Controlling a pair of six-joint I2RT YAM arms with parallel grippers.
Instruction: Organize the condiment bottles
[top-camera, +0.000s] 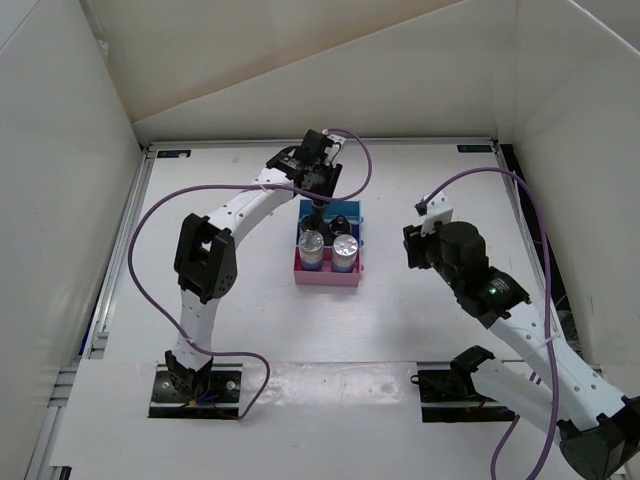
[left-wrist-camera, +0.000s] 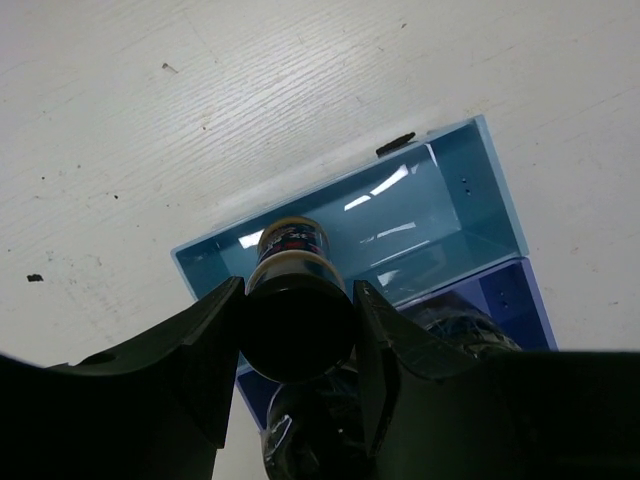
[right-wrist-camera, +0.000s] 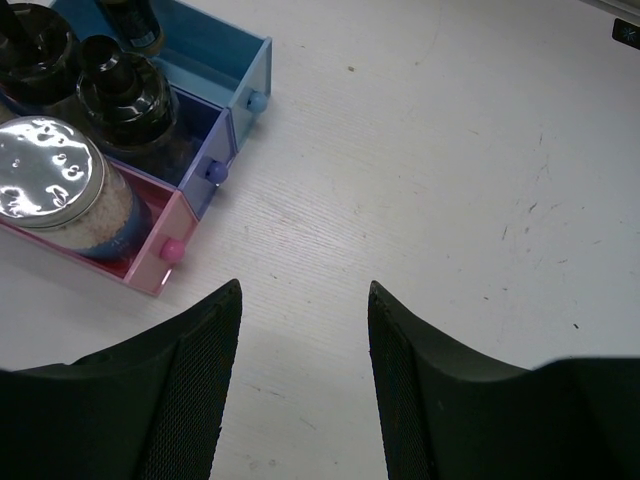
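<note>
Caught this one mid-placement. The left end effector (left-wrist-camera: 300, 290) is clamped on a black-capped bottle (left-wrist-camera: 293, 250), one finger on either side of the cap. It's holding the bottle over the left end of the light-blue back tier (left-wrist-camera: 450, 210) of the stepped rack (top-camera: 327, 277). From the left wrist view I honestly can't tell if the base is on the tier floor or just above it (the cap hides the bottom).

The two silver-topped bottles (top-camera: 313, 243) stand side by side in the pink front tier (right-wrist-camera: 150, 265). The darker-blue middle tier (right-wrist-camera: 205, 150) has another black cap (right-wrist-camera: 122, 90) in it. There looks to be a second dark cap next to that one, cut off by the frame edge. The right end effector (right-wrist-camera: 305, 292) is partly open with nothing in it, over the tabletop (right-wrist-camera: 450, 150) to the right of the rack and well apart from the bottles.

My read: the sorting looks nearly done, and this is the set-down of the last bottle not yet in the rack. The next move needs a slow, straight drop until the bottle stands on the tier floor. Then the fingers let go and lift straight up. The middle-tier caps sit right by the fingers, so any sideways drift on the way out could tip one.
</note>
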